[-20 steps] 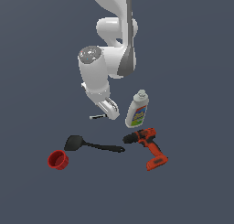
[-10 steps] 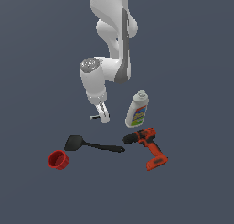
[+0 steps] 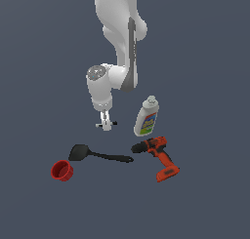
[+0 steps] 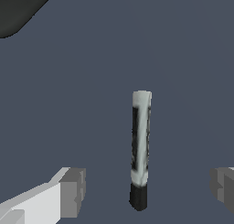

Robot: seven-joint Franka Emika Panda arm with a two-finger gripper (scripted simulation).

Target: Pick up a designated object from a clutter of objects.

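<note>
The designated object, a short thin marker (image 4: 140, 150) with a white-and-black body and a black end, lies flat on the floor between my open fingers (image 4: 73, 192). In the exterior view the marker (image 3: 113, 123) sticks out on both sides of my gripper (image 3: 105, 124), which points straight down just over it. My gripper (image 4: 148, 189) is open and straddles the marker near its black end, with no visible contact. The rest of the clutter lies nearer the camera: black spatula (image 3: 100, 155), red cup (image 3: 62, 170), power drill (image 3: 158, 157) and white bottle (image 3: 147, 117).
A dark rounded shape (image 4: 18, 8), probably the spatula's head, fills one corner of the wrist view. The bottle stands a short way off on the exterior view's right of the gripper. Everything rests on a plain grey floor.
The arm swung toward the exterior view's left and dropped lower, the hand straightening from a tilt to vertical. It now stands over the marker, which has not moved.
</note>
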